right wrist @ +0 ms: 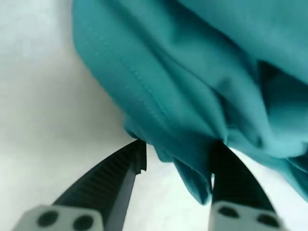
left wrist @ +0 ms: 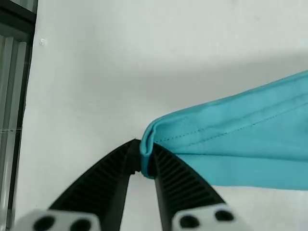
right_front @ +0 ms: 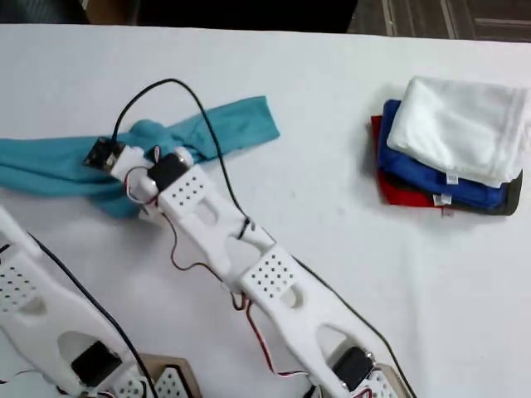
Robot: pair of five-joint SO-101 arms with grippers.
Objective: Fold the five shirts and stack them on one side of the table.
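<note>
Well apart from the folded stack, the teal shirt lies unfolded on the bench. Left jaws clench its edge and right jaws, released, straddle its bunched middle, probably to spread it.

Teal cloth shirt: runs off the high view's left edge, and its middle is hidden under the white right arm. In the left wrist view it is cut off by the picture's edge.
Right gripper: a hanging teal fold covers one black finger at its tip; the nearest cloth is blurred.
Dark folded shirt: a sliver shows under the blue folded shirt and above the red folded shirt; exact colour unclear.
White left arm: cut off at the left and bottom edges.
</note>
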